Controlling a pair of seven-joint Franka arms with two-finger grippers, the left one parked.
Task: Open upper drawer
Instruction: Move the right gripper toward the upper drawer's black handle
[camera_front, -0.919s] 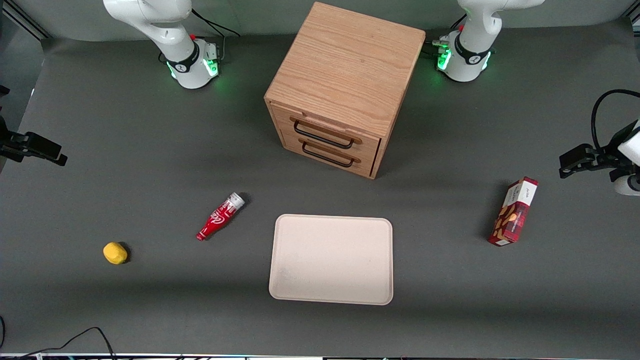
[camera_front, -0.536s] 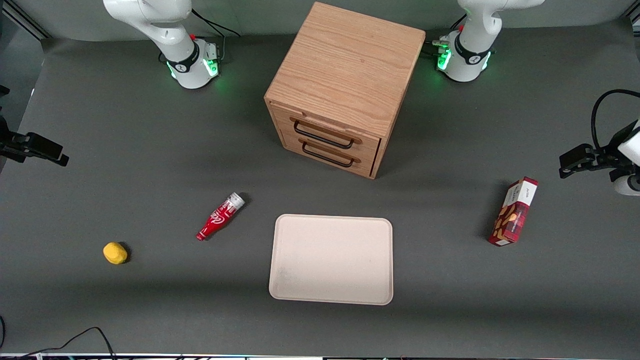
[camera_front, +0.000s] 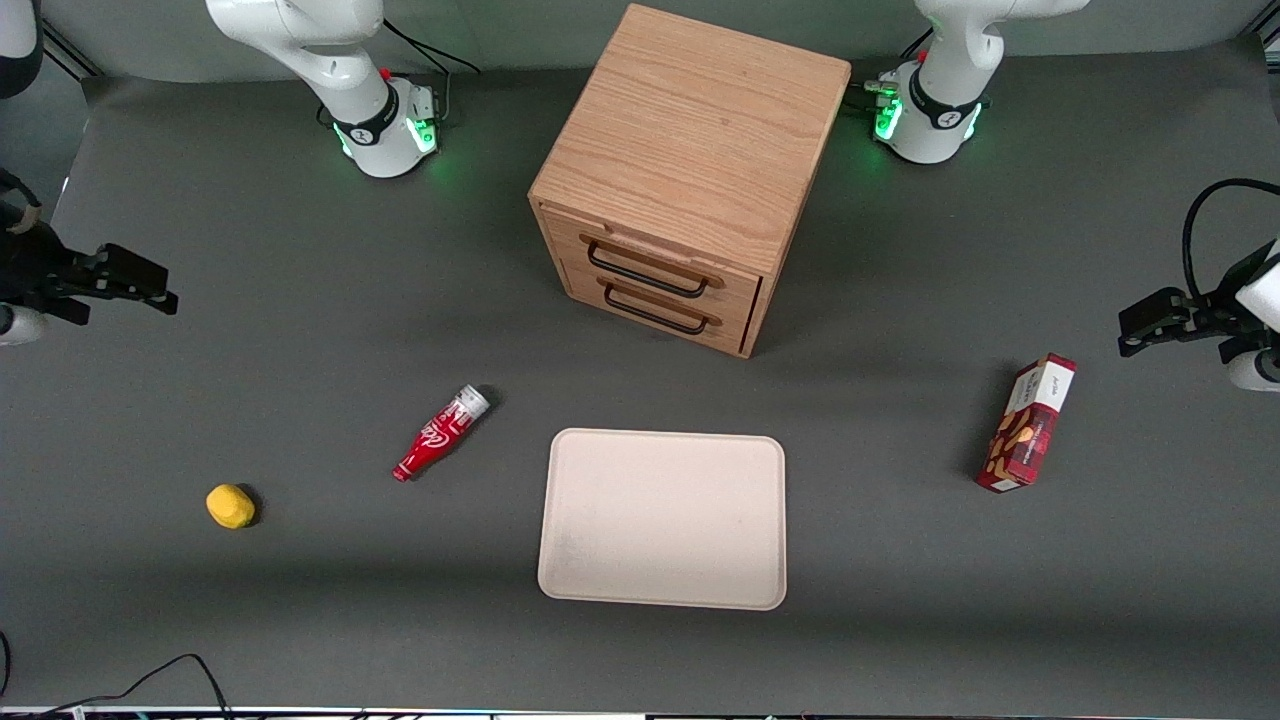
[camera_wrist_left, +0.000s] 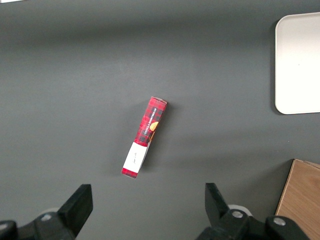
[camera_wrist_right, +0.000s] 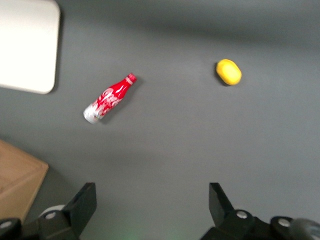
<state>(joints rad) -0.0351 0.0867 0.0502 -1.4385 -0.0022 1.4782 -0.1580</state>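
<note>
Gripper (camera_wrist_right: 150, 210) is hanging with fingers spread at the working arm's end of the table, well apart from the oak cabinet (camera_front: 690, 150), whose upper drawer (camera_front: 650, 262) is seemingly sitting shut. Nearer the camera are lying a cream tray (camera_front: 663, 518), a red bottle (camera_front: 440, 432) and something yellow, perhaps a lemon (camera_front: 230, 505).
</note>
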